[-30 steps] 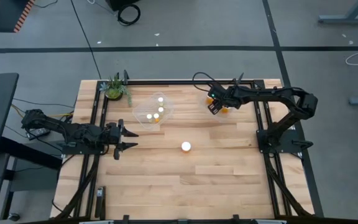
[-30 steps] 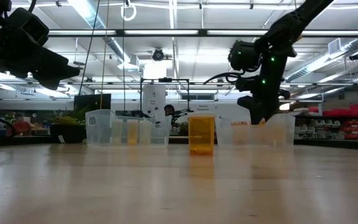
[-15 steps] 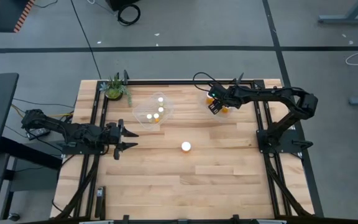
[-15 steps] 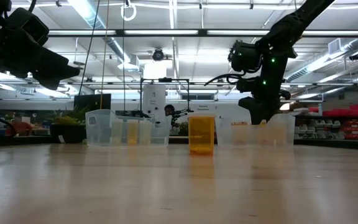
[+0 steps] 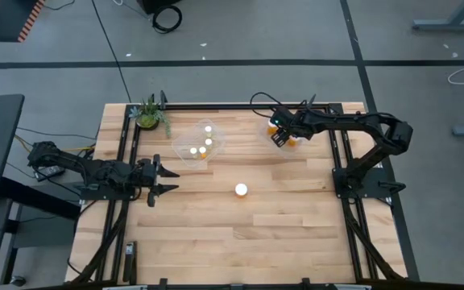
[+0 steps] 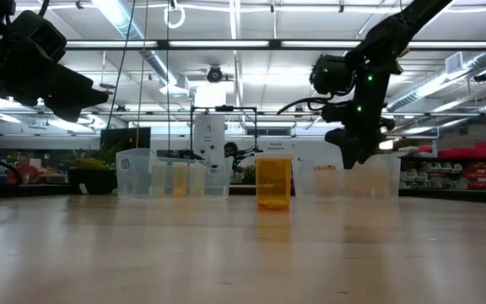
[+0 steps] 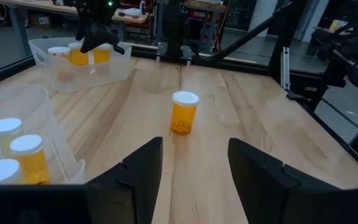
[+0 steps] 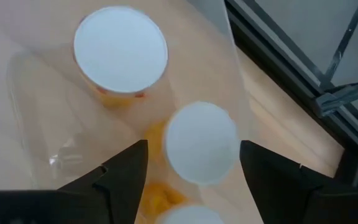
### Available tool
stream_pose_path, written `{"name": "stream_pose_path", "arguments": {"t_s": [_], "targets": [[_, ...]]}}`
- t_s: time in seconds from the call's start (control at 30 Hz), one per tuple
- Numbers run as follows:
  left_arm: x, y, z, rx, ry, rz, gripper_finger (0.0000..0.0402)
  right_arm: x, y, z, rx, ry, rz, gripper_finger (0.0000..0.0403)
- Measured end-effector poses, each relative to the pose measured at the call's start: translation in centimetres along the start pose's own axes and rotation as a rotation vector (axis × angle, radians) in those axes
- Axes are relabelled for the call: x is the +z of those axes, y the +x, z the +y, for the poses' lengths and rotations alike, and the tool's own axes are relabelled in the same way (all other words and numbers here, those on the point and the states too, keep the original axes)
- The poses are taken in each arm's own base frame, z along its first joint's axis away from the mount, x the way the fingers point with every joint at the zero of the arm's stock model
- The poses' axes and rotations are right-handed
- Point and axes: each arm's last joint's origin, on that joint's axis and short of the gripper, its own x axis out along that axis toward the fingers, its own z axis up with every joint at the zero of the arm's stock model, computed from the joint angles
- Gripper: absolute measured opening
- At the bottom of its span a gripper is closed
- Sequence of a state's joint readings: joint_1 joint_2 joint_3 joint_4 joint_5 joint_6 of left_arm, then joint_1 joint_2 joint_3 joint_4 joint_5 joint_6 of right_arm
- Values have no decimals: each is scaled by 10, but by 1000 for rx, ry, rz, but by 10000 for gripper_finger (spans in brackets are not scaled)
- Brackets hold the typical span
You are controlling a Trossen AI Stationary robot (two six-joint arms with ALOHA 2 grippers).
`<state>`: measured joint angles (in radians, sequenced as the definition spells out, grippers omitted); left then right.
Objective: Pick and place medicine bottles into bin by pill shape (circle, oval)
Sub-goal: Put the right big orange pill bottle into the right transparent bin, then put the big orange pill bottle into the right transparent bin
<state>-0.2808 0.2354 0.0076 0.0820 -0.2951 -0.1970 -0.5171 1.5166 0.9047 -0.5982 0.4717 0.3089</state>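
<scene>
One orange bottle with a white cap (image 5: 241, 190) stands upright on the table's middle; it also shows in the left wrist view (image 7: 184, 112) and in the low view (image 6: 273, 181). My right gripper (image 5: 279, 135) hangs open and empty over the clear right bin (image 8: 36, 118). In that bin stand white-capped orange bottles (image 8: 120, 50), (image 8: 201, 143). My left gripper (image 5: 164, 179) is open and empty at the table's left, above the wood. The clear left bin (image 5: 185, 150) holds four bottles (image 5: 207, 141).
A small potted plant (image 5: 149, 115) stands at the far left corner. Black frame rails (image 5: 216, 105) run along the far, left and right edges. Bare wood lies around the lone bottle and toward the near edge.
My right gripper has risen a little over the right bin. The bottles and my left arm have kept still.
</scene>
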Motion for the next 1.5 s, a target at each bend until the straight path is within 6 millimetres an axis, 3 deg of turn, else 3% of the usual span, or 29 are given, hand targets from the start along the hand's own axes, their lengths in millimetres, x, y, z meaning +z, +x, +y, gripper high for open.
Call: {"name": "stream_pose_path", "arguments": {"t_s": [0.47, 0.83, 1.2, 1.5], "targets": [[0, 0, 0, 0, 1, 0, 191, -1, -32, -2, 67, 13, -93, 289], [0, 0, 0, 0, 0, -1, 199, -13, -62, 53, 275, -100, -225, 289], [0, 0, 0, 0, 0, -2, 197, -26, -95, 94, 539, -182, -345, 288], [0, 0, 0, 0, 0, -2, 194, -50, -129, 125, 733, -341, -458, 287]]}}
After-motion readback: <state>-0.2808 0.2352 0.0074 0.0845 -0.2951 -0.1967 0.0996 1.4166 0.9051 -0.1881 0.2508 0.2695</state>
